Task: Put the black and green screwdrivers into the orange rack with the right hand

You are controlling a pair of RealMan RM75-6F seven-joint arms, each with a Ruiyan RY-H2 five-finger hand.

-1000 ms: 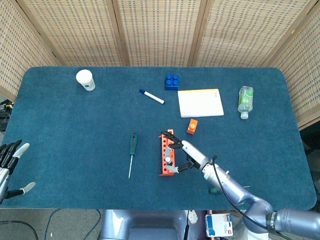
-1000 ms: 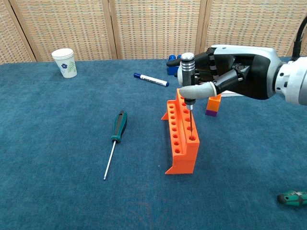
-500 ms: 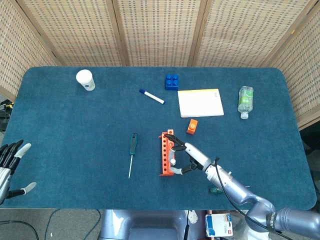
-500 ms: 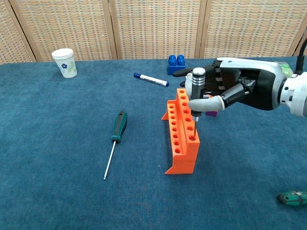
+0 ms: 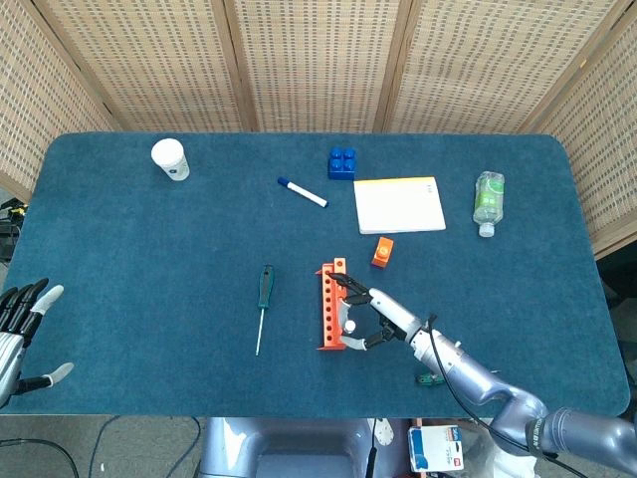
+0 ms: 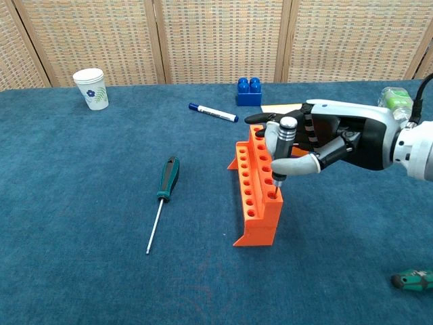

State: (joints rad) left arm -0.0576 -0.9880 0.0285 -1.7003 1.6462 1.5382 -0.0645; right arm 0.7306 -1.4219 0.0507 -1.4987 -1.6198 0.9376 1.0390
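Marker (image 6: 213, 112), cup (image 6: 90, 88) — well apart.

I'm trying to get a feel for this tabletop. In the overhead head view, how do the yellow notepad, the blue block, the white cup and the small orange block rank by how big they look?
Largest to smallest:
1. Yellow notepad, clearly biggest.
2. White cup and blue block, too alike to rank.
3. Small orange block, smallest.

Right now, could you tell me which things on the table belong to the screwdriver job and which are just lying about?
Job:
orange rack
silver-handled screwdriver, held in the rack by the right hand
black and green screwdriver

Lying about:
paper cup
blue marker
blue block
notepad
bottle
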